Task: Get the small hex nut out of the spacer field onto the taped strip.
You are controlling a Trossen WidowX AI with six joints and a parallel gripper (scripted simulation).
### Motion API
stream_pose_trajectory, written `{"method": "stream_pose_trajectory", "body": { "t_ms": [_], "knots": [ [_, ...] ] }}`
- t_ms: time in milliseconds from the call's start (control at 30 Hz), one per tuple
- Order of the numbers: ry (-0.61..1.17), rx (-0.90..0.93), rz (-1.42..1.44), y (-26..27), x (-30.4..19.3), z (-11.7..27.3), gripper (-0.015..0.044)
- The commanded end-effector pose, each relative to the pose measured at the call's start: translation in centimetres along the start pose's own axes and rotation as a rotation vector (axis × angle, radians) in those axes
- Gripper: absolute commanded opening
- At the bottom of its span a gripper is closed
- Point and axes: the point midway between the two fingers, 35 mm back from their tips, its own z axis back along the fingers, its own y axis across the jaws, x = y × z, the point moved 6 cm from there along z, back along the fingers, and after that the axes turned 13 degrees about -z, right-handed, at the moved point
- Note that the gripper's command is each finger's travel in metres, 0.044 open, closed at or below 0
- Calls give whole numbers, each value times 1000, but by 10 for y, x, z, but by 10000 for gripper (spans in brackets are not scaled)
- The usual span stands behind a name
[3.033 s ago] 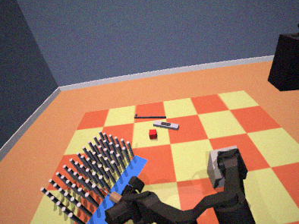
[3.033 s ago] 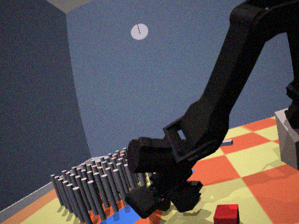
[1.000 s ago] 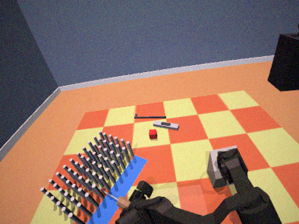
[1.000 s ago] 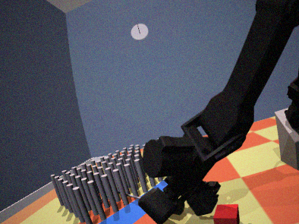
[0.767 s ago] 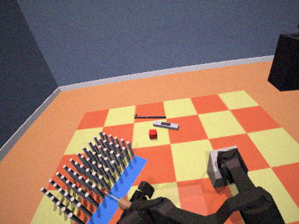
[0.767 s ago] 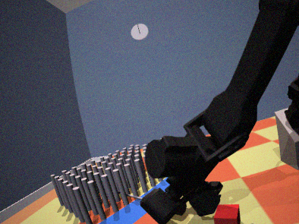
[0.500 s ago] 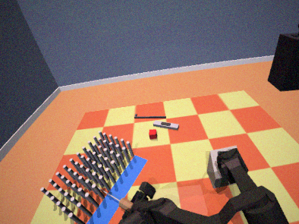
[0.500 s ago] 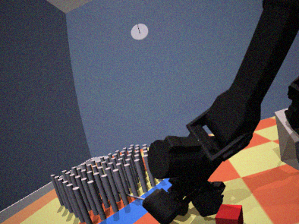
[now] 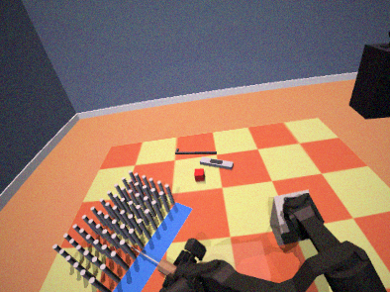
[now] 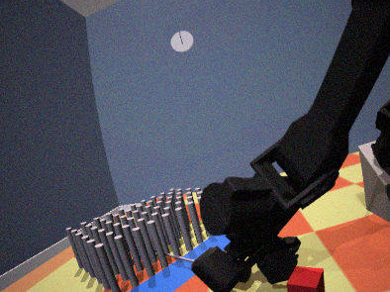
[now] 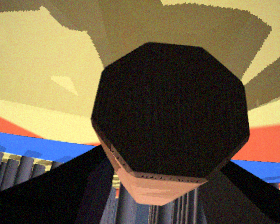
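Observation:
My gripper [image 9: 180, 268] [image 10: 247, 265] is shut on the tan handle [image 9: 167, 267] [image 11: 160, 194] of a tool, in front of the spacer field. The tool's thin metal rod [image 9: 148, 257] [image 10: 182, 258] reaches over the blue taped strip [image 9: 178, 216] [image 10: 168, 279] [image 11: 25, 145] to the front spacers; its far end is hard to make out among them. The grey spacers [image 9: 65, 254] [image 10: 104, 263] [image 11: 7, 172] stand in close rows, none seen lying down. A black end of the tool fills the middle of the wrist view. I cannot make out the hex nut in any view.
A black rod with a small hooked end [image 9: 198, 152] and a flat grey piece with a dark patch [image 9: 225, 164] lie beyond the strip. A red cube [image 9: 199, 174] [image 10: 306, 279] is nearby. The arm's pale base block [image 9: 278, 227] [image 10: 373, 184] stands at the right.

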Motion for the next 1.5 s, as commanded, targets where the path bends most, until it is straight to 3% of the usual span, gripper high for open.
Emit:
{"method": "stream_pose_trajectory", "body": {
  "t_ms": [0, 1467],
  "knots": [
    [2, 3, -3, 2, 3, 4, 0],
    [0, 2, -5, 7, 26, 26, 0]
  ]
}}
